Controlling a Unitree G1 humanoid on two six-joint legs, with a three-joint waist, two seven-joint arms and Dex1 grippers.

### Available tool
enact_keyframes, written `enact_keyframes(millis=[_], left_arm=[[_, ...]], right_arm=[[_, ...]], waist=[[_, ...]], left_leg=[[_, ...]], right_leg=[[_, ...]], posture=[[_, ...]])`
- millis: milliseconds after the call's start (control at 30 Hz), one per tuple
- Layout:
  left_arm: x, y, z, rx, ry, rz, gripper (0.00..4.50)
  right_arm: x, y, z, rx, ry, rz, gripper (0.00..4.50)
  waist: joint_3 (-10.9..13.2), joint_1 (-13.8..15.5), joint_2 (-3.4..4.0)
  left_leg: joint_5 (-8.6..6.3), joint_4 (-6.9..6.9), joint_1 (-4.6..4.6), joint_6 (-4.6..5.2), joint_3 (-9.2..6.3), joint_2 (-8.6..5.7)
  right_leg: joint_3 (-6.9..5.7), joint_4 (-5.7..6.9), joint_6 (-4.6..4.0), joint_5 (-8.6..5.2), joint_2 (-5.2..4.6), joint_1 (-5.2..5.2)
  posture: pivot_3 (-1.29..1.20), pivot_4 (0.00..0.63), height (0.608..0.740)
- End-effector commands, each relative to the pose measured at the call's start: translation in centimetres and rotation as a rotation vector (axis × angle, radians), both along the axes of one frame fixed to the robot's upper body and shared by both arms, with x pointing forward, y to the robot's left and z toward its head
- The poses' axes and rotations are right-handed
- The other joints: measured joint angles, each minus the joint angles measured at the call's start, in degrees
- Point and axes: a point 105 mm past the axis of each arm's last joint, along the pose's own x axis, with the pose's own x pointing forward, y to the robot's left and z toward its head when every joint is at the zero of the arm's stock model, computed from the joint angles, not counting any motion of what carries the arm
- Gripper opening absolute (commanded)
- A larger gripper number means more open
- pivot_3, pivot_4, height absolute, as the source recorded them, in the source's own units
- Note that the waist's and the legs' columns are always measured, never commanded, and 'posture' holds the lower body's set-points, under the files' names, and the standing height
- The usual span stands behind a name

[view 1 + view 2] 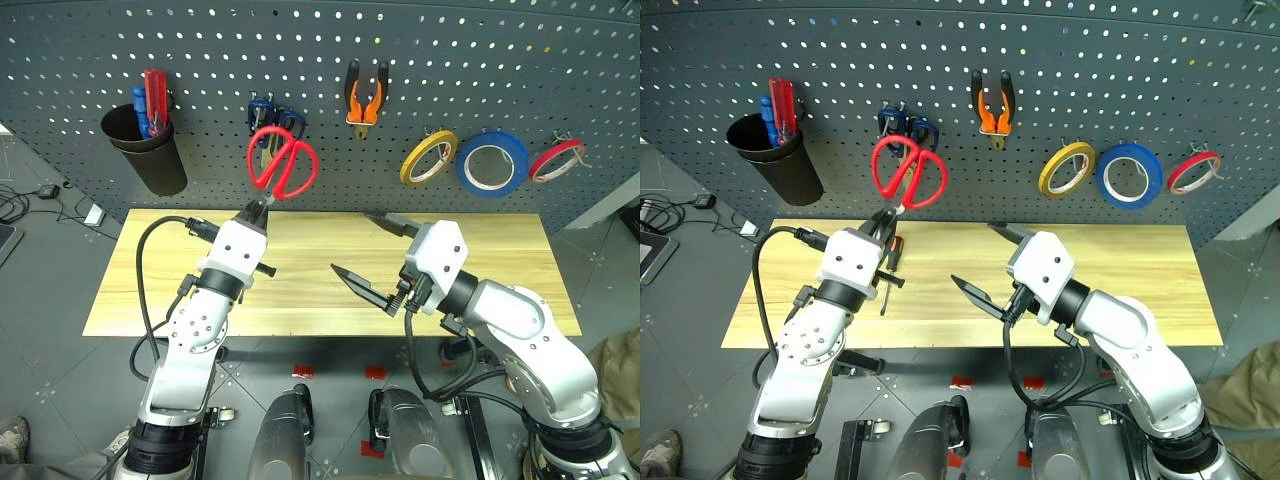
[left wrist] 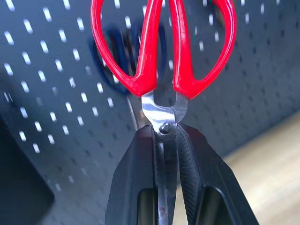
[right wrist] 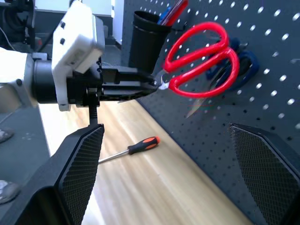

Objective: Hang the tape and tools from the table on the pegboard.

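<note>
My left gripper (image 1: 258, 207) is shut on the blades of the red-handled scissors (image 1: 283, 165), holding them handles-up in front of the pegboard (image 1: 200, 60), beside the hanging blue-handled scissors (image 1: 270, 112). In the left wrist view the red handles (image 2: 161, 47) rise above my fingers (image 2: 136, 187). The blue tape (image 1: 492, 165) and the orange-and-black pliers (image 1: 366, 95) hang on the pegboard. The orange-handled screwdriver (image 1: 892, 255) lies on the table (image 1: 500, 250) behind my left arm. My right gripper (image 1: 350, 240) stands open and empty above the table's middle.
A black cup (image 1: 148, 150) with red and blue screwdrivers hangs at the pegboard's left. A yellow roll (image 1: 429, 158) and a red roll (image 1: 556, 160) hang on either side of the blue tape. Cables lie on the floor at the far left.
</note>
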Motion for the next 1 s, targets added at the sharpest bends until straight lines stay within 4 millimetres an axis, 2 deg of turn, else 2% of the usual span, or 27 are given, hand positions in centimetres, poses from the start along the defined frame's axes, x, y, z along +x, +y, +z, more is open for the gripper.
enact_keyframes(millis=[33,233,400,633,700,833,1000], left_arm=[[0.1,0.6,2.2,-0.001,-0.098,0.031,0.30],[1.8,0.9,2.0,-0.015,-0.077,0.043,0.30],[2.7,1.4,2.0,-0.011,-0.076,0.057,0.30],[4.5,1.8,0.3,-0.041,0.025,0.072,0.30],[5.0,1.6,-0.4,-0.063,0.072,0.063,1.04],[5.4,1.7,-1.4,-0.115,0.137,0.074,2.22],[5.3,3.3,-5.4,-0.268,0.361,0.145,3.78]], right_arm=[[0.0,0.2,1.6,0.041,-0.075,-0.004,4.50],[1.0,0.9,3.0,0.091,-0.093,-0.005,4.50],[1.3,1.2,3.3,0.098,-0.100,0.003,4.50],[1.6,1.6,3.5,0.103,-0.106,0.010,4.50],[1.7,1.7,3.5,0.102,-0.105,0.011,4.50],[1.8,1.7,3.3,0.100,-0.099,0.006,4.50],[2.6,1.6,1.7,0.089,0.011,-0.053,4.50]], waist=[[0.0,-0.2,0.00],[0.0,-0.7,0.00],[0.0,-0.8,0.00],[0.0,-0.8,0.00],[0.0,-0.8,0.00],[0.0,-0.9,0.00],[0.0,-1.0,0.00]], left_leg=[[0.00,0.00,0.00,0.00,0.00,0.00],[0.01,0.02,0.01,0.00,0.00,0.00],[0.01,0.02,0.01,-0.01,0.00,0.00],[0.02,0.05,0.02,-0.01,0.00,0.00],[0.02,0.05,0.02,-0.01,0.01,0.00],[0.06,0.07,0.02,-0.07,0.02,-0.01],[0.07,0.08,0.05,-0.09,0.02,-0.01]], right_leg=[[-0.01,0.01,0.00,0.00,0.00,0.00],[-0.01,0.09,0.00,0.00,0.01,0.00],[-0.01,0.11,-0.01,0.00,0.01,0.00],[-0.02,0.18,-0.01,0.00,0.01,0.00],[-0.01,0.17,-0.01,0.00,0.00,0.00],[0.01,0.18,-0.01,0.00,0.00,0.00],[0.01,0.21,-0.01,0.01,0.00,0.01]], posture=[[-0.28,0.270,0.740],[-0.29,0.268,0.740],[-0.29,0.269,0.740],[-0.29,0.269,0.740],[-0.29,0.269,0.740],[-0.30,0.267,0.740],[-0.30,0.266,0.740]])
